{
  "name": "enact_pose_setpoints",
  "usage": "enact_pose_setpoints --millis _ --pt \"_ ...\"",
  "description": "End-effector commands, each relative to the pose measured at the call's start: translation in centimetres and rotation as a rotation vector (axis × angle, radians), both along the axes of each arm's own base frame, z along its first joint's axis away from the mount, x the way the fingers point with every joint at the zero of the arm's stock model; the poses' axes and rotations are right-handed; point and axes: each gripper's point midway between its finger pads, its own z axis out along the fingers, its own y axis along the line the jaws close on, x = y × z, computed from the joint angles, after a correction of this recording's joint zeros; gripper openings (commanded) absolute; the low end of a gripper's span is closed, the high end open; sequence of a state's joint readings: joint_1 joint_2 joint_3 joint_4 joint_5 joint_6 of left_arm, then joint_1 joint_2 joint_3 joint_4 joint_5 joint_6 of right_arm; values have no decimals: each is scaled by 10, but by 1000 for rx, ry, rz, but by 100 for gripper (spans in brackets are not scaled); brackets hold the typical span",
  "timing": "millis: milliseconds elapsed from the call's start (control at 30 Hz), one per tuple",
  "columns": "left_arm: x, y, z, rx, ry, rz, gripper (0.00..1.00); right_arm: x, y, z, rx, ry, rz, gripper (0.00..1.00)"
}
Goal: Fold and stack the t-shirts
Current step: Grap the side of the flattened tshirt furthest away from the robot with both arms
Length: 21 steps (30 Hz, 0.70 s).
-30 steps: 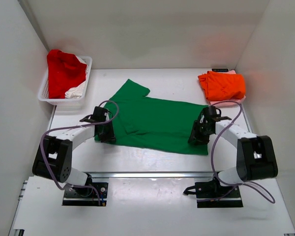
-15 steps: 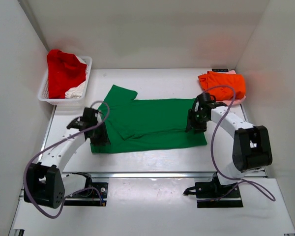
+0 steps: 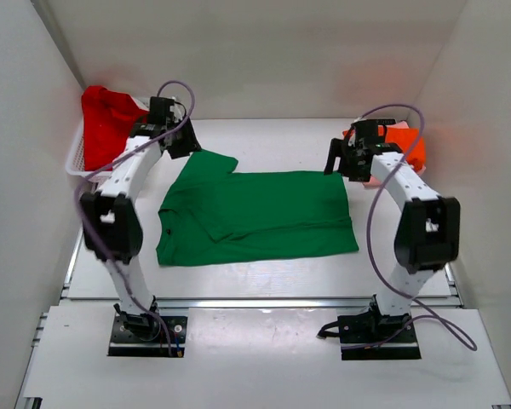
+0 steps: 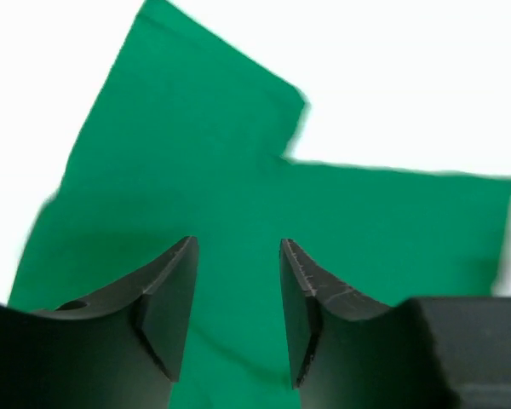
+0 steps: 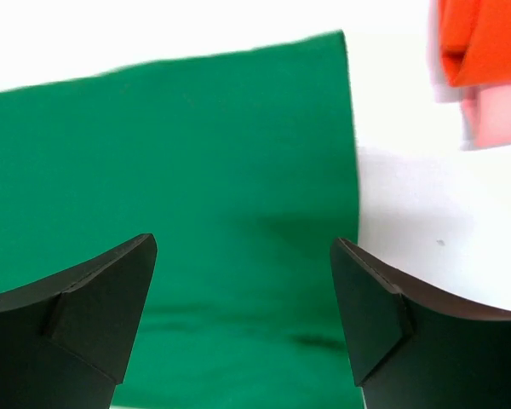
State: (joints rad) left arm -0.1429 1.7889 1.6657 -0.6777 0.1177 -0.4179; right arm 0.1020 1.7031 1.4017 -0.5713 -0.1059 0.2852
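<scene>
The bright green soft cloth t-shirt (image 3: 255, 213) lies flat at the middle of the white desk (image 3: 264, 141), one sleeve toward 11 o'clock. The left tool (image 4: 238, 256) hangs above that sleeve, fingers parted, empty. The right tool (image 5: 243, 247), spread wide and empty, hangs over the shirt's 2 o'clock corner, near the folded orange t-shirt (image 3: 410, 146).

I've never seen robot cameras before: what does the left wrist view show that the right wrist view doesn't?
Left wrist only: the left gripper, open, and a sleeve of the green t-shirt. Right wrist only: the right gripper, open, an orange t-shirt and a pale pink t-shirt at its edge. Both: the green t-shirt lying on the white table.
</scene>
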Motion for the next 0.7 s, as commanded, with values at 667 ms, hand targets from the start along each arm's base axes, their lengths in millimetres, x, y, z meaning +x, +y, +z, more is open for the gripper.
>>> enact_pose_setpoints --millis 667 --pt "154 28 -139 232 92 115 74 89 -40 -61 -83 41 -110 78"
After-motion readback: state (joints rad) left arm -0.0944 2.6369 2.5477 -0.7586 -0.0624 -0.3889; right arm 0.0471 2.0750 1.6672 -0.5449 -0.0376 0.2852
